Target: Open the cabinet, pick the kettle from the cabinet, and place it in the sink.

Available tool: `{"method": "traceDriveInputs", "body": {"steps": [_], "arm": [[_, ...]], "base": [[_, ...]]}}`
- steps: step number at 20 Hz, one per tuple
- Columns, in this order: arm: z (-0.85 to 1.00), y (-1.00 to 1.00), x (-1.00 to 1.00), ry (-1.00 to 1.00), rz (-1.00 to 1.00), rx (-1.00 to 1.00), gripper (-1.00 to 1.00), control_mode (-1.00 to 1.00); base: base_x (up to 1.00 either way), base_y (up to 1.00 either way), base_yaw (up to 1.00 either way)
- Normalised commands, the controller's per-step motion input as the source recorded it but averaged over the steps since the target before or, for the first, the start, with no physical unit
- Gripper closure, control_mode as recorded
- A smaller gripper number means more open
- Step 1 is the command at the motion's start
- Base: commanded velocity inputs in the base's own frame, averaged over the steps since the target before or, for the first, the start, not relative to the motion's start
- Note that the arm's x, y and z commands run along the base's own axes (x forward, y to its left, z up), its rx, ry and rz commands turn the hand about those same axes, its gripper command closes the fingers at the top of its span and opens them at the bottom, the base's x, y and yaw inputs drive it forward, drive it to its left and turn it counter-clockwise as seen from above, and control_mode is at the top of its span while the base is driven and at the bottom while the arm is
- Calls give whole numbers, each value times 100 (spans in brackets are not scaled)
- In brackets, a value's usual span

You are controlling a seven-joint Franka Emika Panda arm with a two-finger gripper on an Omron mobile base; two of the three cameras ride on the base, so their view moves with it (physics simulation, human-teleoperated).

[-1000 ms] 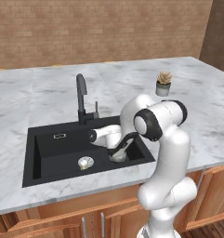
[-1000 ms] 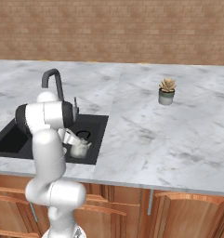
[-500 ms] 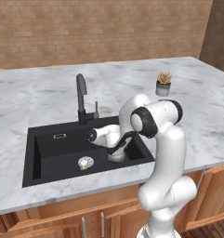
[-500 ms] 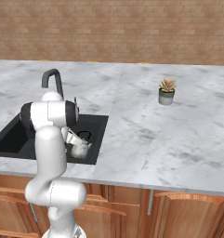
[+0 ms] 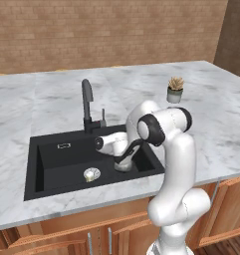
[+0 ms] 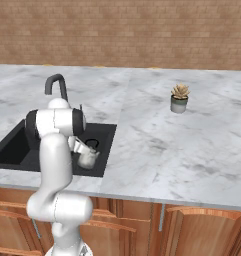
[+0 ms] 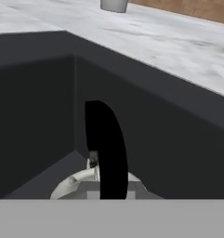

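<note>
Left base view: gripper [image 5: 125, 160] down inside the sink [image 5: 52, 172], at the basin's right end, with the kettle [image 5: 122, 165] directly under it and seemingly still in its grasp, though whether the fingers are closed on the handle cannot be told from here. Right base view: same hand low in the basin's near right corner, gripper [image 6: 85, 150] meeting the kettle [image 6: 87, 158], which sits pale and rounded close to the sink [image 6: 103, 150] wall nearest the worktop's front edge. Hand view: dark curved handle arching up the middle, with the pale rounded top of the kettle [image 7: 76, 181] just below it, black walls of the sink [image 7: 34, 107] meeting in a corner behind; fingertips hidden, so jaw gap unreadable. Further out in the left base view: round silver drain [image 5: 91, 174] on the basin floor, left of the kettle and apart from it; tall black faucet [image 5: 87, 105] rising from the sink's back rim. Grey marbled worktop [image 5: 47, 99] all around the basin, with a small potted plant [image 5: 175, 89] standing well apart toward the right rear, also seen on the worktop [image 6: 192, 145] as the potted plant [image 6: 179, 98] in the right base view.
</note>
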Motion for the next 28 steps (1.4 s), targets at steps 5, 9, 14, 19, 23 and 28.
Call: {"method": "traceDriveInputs", "body": {"steps": [5, 9, 14, 19, 23, 28], "arm": [[-51, 7, -10, -19, -15, 7, 100, -100], [-56, 9, -14, -15, -18, 5, 100, -100], [-57, 9, -15, -15, -19, 6, 100, -100], [-61, 7, -18, -14, -18, 6, 100, -100], [-59, 9, -16, -17, -16, 8, 100, -100], [-57, 7, -31, -19, -14, 6, 100, -100]], "base": [[0, 0, 0], [0, 0, 0], [0, 0, 0], [0, 0, 0], [0, 0, 0], [0, 0, 0]]}}
